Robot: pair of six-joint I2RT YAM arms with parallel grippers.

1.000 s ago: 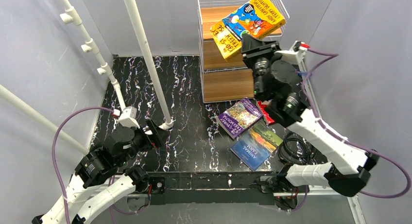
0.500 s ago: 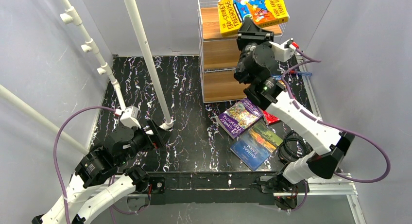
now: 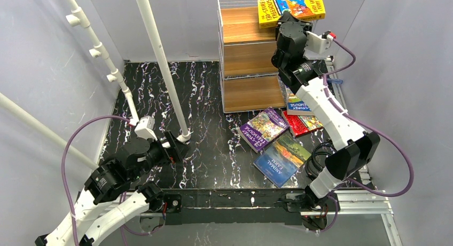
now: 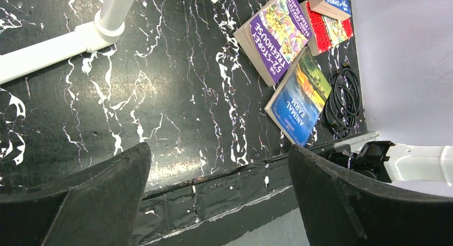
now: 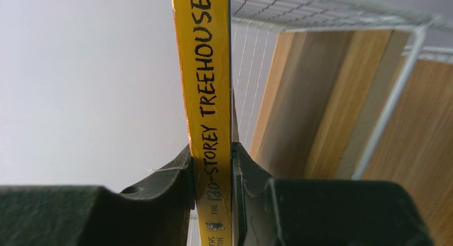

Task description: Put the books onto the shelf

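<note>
In right pincer [image 5: 212, 156] — "130-STOREY TREEHOUSE" book [image 5: 205, 70]

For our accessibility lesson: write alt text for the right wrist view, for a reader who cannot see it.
The right gripper clamps a yellow book by its spine, lettered "The 130-Storey Treehouse". Behind, on the right, stands the wire shelf with wooden boards; grey wall on the left.

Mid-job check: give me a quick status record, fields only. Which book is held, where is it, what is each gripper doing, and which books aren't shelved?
right gripper: shut on the yellow book, pinching it at the spine
yellow book position: held up at the shelf's top right corner
left gripper: open, empty, low over the table
books not shelved: purple book, Animal Farm, red book, blue book
</note>
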